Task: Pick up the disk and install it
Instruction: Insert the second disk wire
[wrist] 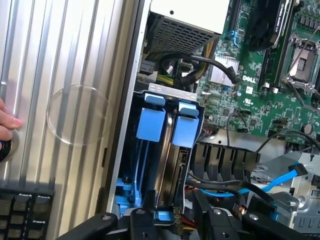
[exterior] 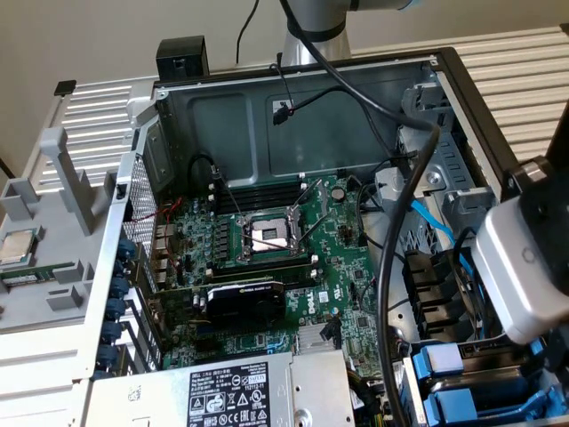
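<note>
My gripper (wrist: 175, 222) hangs low over the drive cage (wrist: 125, 165) at the corner of the open computer case. Two blue carrier fronts (wrist: 150, 122) (wrist: 186, 130) stand side by side in the cage. A flat metal edge, seemingly the disk (wrist: 170, 175), runs from the second blue front back towards the gripper, clipped in blue plastic. In the exterior view the arm's wrist housing (exterior: 524, 267) sits above the same cage, where the blue carriers (exterior: 442, 360) show at the exterior view's lower right.
The grey power supply (exterior: 240, 391) lies next to the cage, with thick black cables (wrist: 200, 62) between them. The motherboard (exterior: 267, 240) covers the case floor. A blue data cable (wrist: 280, 182) crosses nearby. A person's hand (wrist: 6, 122) and a keyboard (wrist: 25, 210) rest on the ribbed table.
</note>
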Robot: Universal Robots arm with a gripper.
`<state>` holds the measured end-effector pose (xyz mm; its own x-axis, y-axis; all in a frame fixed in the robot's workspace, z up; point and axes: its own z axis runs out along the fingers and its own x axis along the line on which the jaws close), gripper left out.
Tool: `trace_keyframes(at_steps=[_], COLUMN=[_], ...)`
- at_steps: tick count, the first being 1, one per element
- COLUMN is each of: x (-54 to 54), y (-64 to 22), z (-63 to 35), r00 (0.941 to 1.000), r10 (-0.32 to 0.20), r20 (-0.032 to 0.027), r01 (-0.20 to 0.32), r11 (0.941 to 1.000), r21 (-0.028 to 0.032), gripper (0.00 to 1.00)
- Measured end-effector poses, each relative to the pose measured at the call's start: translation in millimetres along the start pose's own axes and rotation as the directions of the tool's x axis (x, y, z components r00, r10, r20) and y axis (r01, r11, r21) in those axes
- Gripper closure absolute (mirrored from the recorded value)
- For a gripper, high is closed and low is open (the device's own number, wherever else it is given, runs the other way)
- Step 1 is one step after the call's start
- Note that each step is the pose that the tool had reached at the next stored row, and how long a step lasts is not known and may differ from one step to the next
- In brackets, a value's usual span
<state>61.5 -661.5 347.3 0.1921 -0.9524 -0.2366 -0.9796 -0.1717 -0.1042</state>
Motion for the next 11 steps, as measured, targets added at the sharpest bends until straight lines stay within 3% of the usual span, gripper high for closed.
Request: trace_keyframes(at_steps=[11], x=[0.6], y=[-0.9], z=[1.6], r00=[0.9998], r10=[-0.022], r20=[0.0027], r01=[0.022], r11=[0.9997], r21=[-0.0059], gripper=[0.58])
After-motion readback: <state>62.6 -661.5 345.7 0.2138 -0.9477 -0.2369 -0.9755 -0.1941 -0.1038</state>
